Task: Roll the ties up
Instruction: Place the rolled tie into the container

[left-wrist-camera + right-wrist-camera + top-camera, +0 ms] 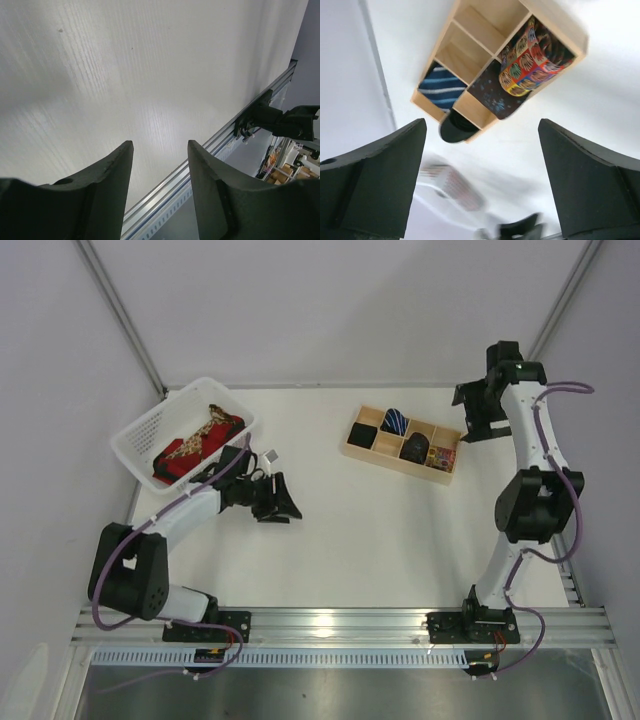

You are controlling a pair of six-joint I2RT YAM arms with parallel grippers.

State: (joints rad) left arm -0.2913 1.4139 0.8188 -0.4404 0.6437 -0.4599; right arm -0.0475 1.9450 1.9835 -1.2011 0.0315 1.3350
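A wooden box [352,448] at the back of the table holds rolled ties: a black one [361,436], a blue-striped one [394,422], a dark speckled one [415,448] and a multicoloured one [441,458]. My right gripper [472,415] hovers just right of the box, open wide and empty. In its wrist view, the right gripper [481,122] faces the box [560,25] with the multicoloured tie [530,60] and the blue-striped tie [442,87]. A red tie [178,465] and a gold paisley tie [190,445] lie in the white basket [140,430]. My left gripper [285,505] sits low beside the basket, open, with nothing between its fingers [160,145].
The aluminium rail [340,622] runs along the near edge with both arm bases on it. Grey walls and slanted frame posts [120,310] close in the back and sides. Purple cables [560,390] trail along both arms.
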